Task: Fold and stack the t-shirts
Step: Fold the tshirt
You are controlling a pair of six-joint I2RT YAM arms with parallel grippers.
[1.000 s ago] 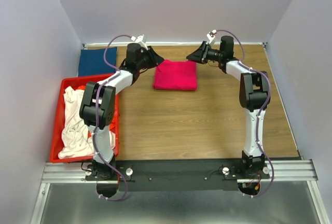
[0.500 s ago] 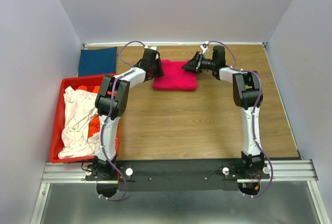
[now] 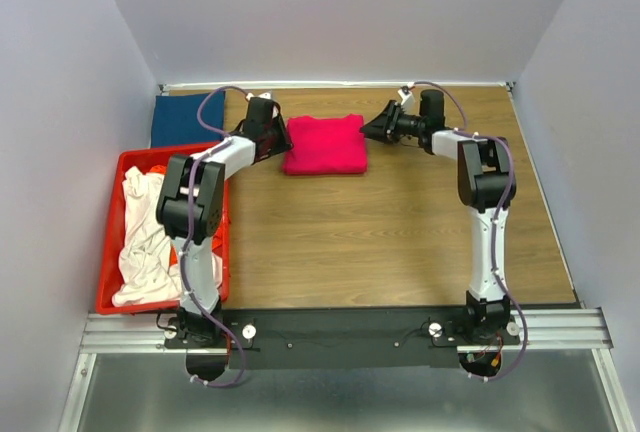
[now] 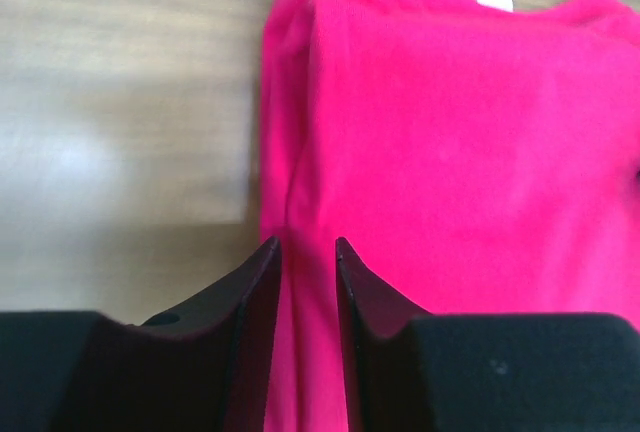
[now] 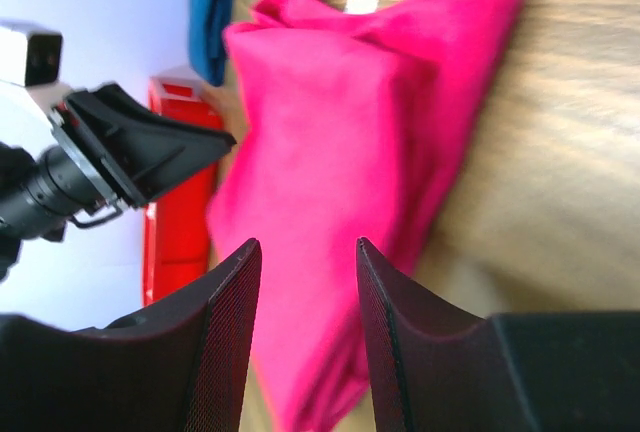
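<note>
Pink t-shirt [image 3: 324,144] lay folded at the far middle of the table [image 3: 380,232]. I saw the left gripper [image 4: 308,250] at its left edge, jaws nearly together with the fold in the gap; couldn't tell if it actually pinched. Right gripper [image 5: 305,247] sat just off the right edge, jaws spread, holding nothing. Blue t-shirt [image 3: 187,119] lay flat in the far-left corner.

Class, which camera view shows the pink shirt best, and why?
Top external: the whole folded pink shirt shows, every edge, flat on the table. Left wrist shows only a close part, cut by the frame and fingers. Right wrist shows most of it, sideways and blurred, its lower part behind fingers.
</note>
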